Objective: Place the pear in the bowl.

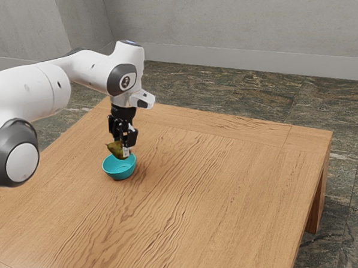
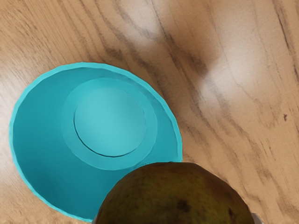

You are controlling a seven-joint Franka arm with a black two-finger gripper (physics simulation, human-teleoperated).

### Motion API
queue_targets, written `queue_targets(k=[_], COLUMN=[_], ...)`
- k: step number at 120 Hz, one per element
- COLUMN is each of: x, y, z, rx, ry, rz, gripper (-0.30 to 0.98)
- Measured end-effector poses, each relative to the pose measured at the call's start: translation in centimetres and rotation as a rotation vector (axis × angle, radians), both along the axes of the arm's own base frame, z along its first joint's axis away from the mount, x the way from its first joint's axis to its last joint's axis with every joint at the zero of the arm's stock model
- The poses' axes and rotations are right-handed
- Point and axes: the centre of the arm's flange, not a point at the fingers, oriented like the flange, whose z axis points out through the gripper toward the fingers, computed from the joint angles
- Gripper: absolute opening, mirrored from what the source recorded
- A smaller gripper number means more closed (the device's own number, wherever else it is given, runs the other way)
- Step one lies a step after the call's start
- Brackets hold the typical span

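Nearest the wrist camera, the mottled brown-green, rounded pear (image 2: pixel 175 200) is gripped between the fingers of the black two-finger tool (image 1: pixel 122 150), held above the turquoise round plastic-looking bowl (image 1: pixel 120 173) on the brown wooden surface (image 1: pixel 230 185); in the exterior view it overlaps the bowl's 12 o'clock rim, its narrow end towards 10 o'clock. The carry looks nearly done, with release to come. In the wrist view the pear covers part of the rim, so I'd centre it over the hollow before lowering, keep the grip steady, go down slowly until its underside is nearly at the floor, then part the fingers evenly and rise straight, lest a nudge tip the bowl
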Motion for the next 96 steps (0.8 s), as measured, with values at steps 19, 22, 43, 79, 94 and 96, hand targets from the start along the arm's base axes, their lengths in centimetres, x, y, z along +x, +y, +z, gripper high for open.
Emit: queue_targets(k=[19, 22, 43, 79, 94, 96], x=[-0.3, -0.4, -0.5, -0.6, -0.5, -0.6], y=[1.7, 1.9, 3.3, 4.6, 4.6, 4.6], z=[-0.4, -0.5, -0.9, -2.3, -2.4, -2.4], rx=[0.001, 0.001, 0.003, -0.001, -0.008, -0.010], ry=[0.015, 0.017, 0.028, 0.044, 0.046, 0.047], rz=[0.017, 0.019, 0.028, 0.028, 0.024, 0.024], gripper=[0.04, 0.04, 0.04, 0.04, 0.21, 0.25])
